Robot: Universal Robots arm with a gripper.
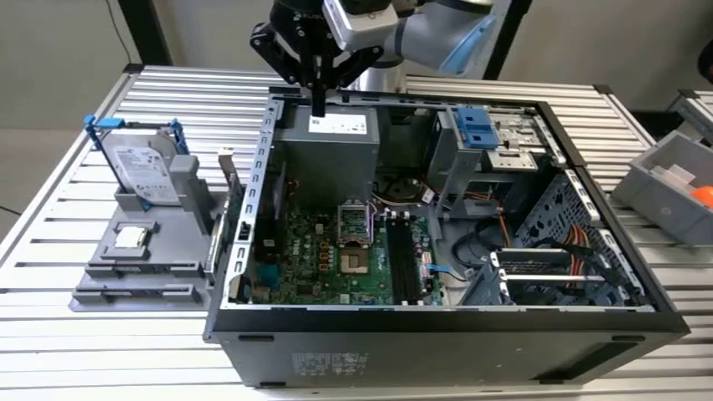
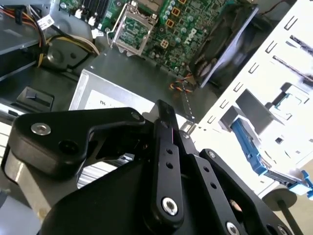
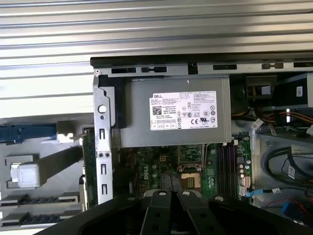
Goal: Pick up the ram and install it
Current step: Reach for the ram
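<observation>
The ram [image 1: 226, 200] looks like a thin dark green board standing on edge between the grey fixture and the computer case's outer wall; in the first wrist view it is a green strip [image 3: 88, 161]. My gripper [image 1: 319, 107] hangs above the rear edge of the open case, over the power supply [image 1: 329, 146], well away from the ram. Its black fingers [image 2: 164, 127] lie together with nothing between them. The black memory slots [image 1: 403, 259] on the motherboard lie beside the processor socket, and the slots [image 3: 226, 164] show in the first wrist view too.
A silver hard drive [image 1: 145, 171] in a blue-handled frame and a small square silver chip [image 1: 130, 238] sit on the grey fixture [image 1: 106, 288] at the exterior view's left. Cables and drive cages fill the case's right half. A grey bin [image 1: 669, 188] stands at the far right.
</observation>
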